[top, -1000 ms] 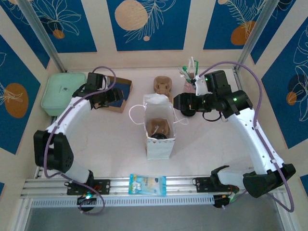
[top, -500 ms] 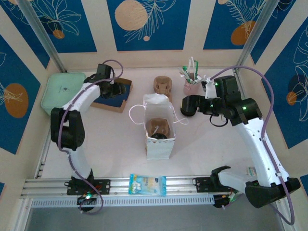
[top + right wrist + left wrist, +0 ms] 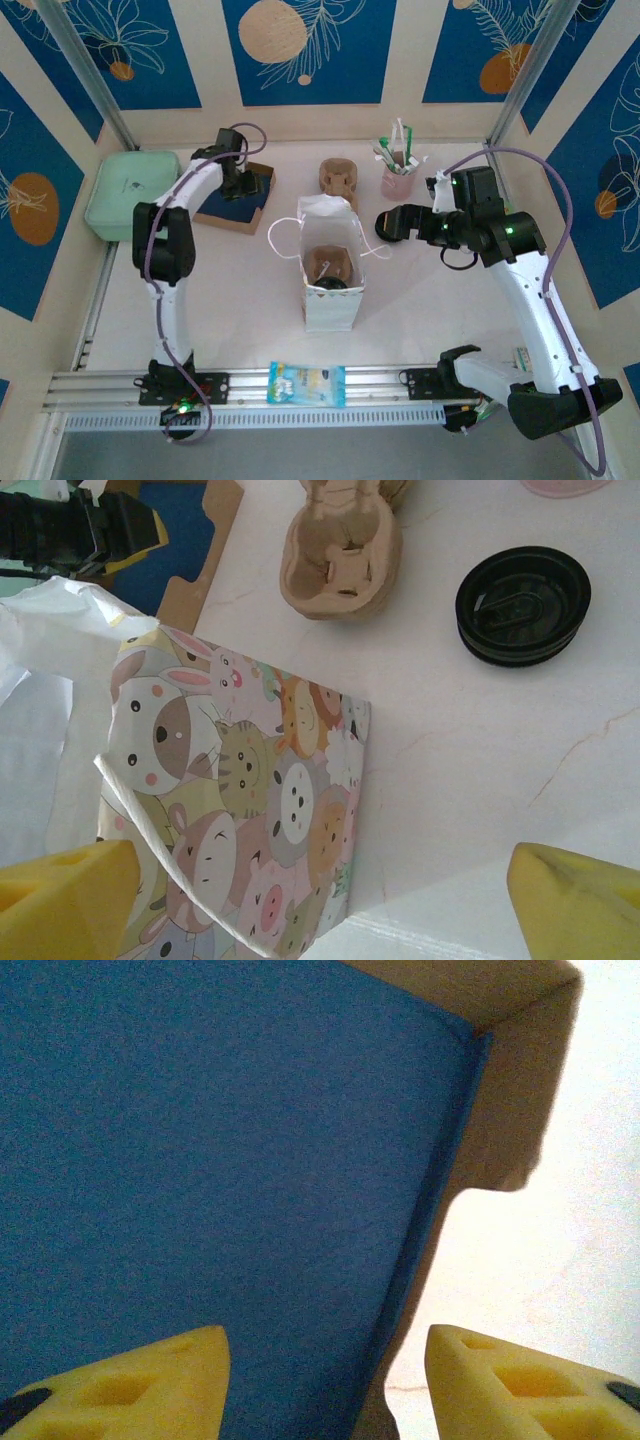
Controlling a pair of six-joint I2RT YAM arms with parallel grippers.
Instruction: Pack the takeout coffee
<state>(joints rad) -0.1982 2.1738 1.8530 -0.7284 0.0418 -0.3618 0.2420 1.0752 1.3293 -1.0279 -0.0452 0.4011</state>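
Since a loose black lid lies on the table behind the bag [image 3: 330, 308] and to its right, I judge the packing not yet done. Something brown and something dark sit down inside the bag; I cannot tell what they are. What is left, as I see it: grip the lid, carry it over the bag's open mouth and lower it in.

My right gripper [image 3: 392, 222] hangs just right of the bag's far end, jaws spread wide with nothing between them. My left gripper [image 3: 325, 1385] is well left of the bag's far end, over the blue box [image 3: 200, 1140], jaws partly apart and empty.

Against a second ago, my left gripper has come down lower over the box. My right gripper has drawn a little away from the bag. The bag has not shifted.
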